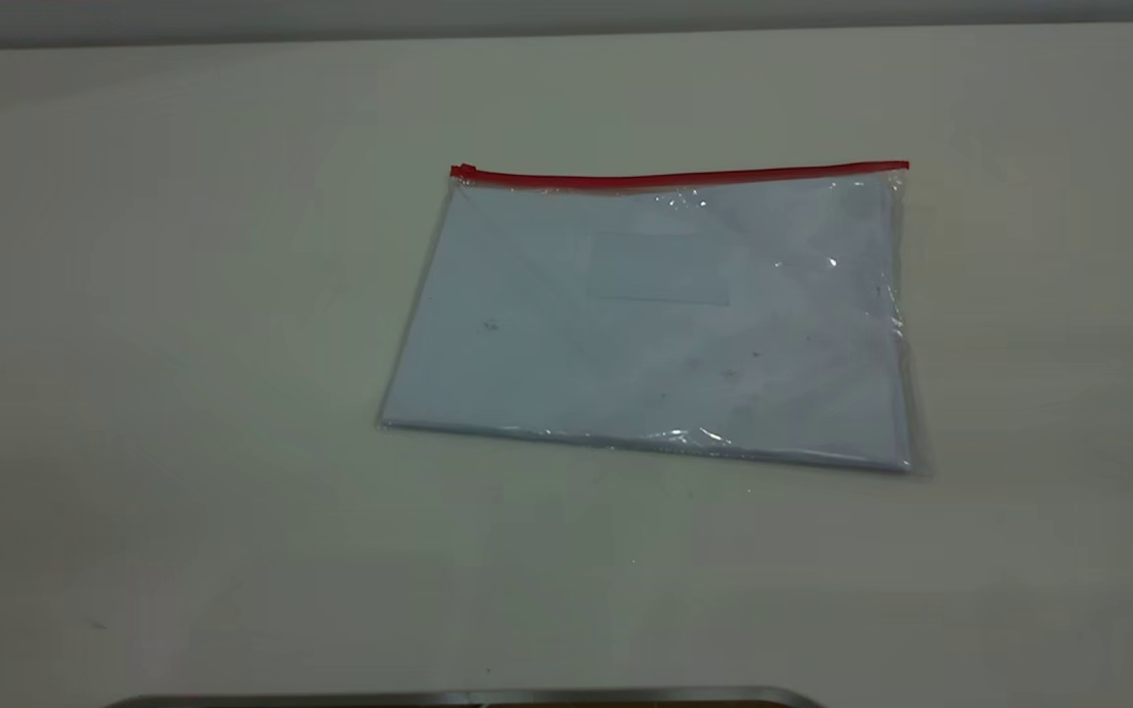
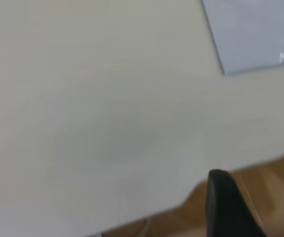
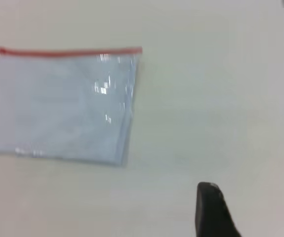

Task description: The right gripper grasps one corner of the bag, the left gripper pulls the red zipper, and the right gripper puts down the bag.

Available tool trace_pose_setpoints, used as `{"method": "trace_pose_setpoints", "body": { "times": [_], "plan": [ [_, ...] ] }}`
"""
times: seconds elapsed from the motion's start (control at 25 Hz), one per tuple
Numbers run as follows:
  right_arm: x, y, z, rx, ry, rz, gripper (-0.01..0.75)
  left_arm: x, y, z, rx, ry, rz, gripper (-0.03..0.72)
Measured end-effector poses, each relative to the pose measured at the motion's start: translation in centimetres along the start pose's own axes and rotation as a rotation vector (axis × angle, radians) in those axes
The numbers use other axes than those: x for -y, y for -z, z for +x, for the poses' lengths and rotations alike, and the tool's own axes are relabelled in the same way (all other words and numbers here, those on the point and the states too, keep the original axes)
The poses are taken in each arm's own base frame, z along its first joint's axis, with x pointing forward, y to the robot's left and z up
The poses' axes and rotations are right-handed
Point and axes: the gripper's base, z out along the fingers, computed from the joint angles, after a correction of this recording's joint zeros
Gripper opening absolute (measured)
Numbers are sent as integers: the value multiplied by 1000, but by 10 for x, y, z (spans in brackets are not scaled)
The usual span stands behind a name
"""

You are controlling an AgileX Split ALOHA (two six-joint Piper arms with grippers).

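Well back from the work, the right gripper (image 3: 250,212) hovers over bare table (image 1: 134,393) with its black fingers (image 3: 211,212) spread apart and nothing between them; the bag (image 3: 62,103) lies well apart from it. Likewise the left gripper (image 2: 258,207) hangs open and empty by the table's edge. Out in the middle, the bag (image 1: 655,315) lies flat, its red zipper (image 1: 680,178) running along the far edge, slider tab (image 1: 464,172) at the left end.

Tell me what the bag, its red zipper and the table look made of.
The bag: clear glossy plastic film, judging by glints and wrinkles, with what looks like white paper inside. The red zipper: likely matte moulded plastic strip. The table: smooth, matte off-white surface, possibly laminate; material uncertain.
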Motion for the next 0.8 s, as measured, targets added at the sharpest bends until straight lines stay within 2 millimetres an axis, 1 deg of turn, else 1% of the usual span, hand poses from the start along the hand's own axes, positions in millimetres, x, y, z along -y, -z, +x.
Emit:
{"method": "trace_pose_setpoints", "body": {
  "times": [0.12, 0.8],
  "plan": [
    [0, 2, 2, 9, 2, -2, 439, 1, 2, 3, 17, -5, -2, 376],
    [0, 2, 2, 9, 2, -1, 439, 1, 2, 3, 17, -5, -2, 376]
  ]
}}
